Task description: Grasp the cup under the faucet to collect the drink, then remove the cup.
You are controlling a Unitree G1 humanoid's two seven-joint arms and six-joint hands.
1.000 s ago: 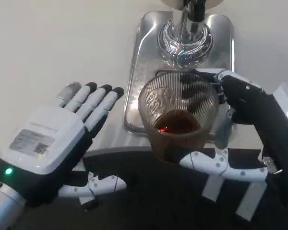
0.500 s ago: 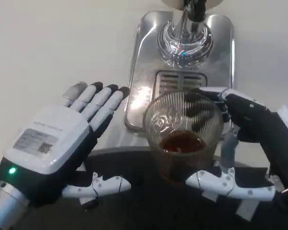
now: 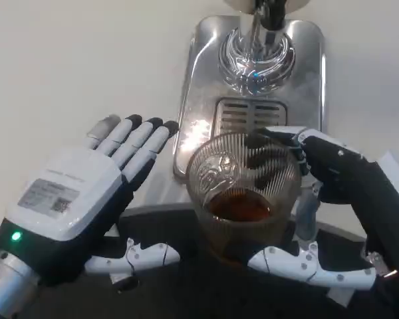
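Note:
A ribbed clear glass cup with brown drink in its bottom sits in my right hand, whose fingers wrap its far side and whose thumb lies under its near side. The cup is off the slotted grate, near the front edge of the steel drip tray. The chrome faucet base stands at the tray's far end. My left hand hovers open and flat to the left of the cup, fingers spread and pointing toward the tray.
White tabletop stretches to the left and behind the tray. A dark surface runs under both hands along the near edge.
My right hand has drawn the cup back from the grate toward me and slightly left. The left hand shifted a little to the right and stays open.

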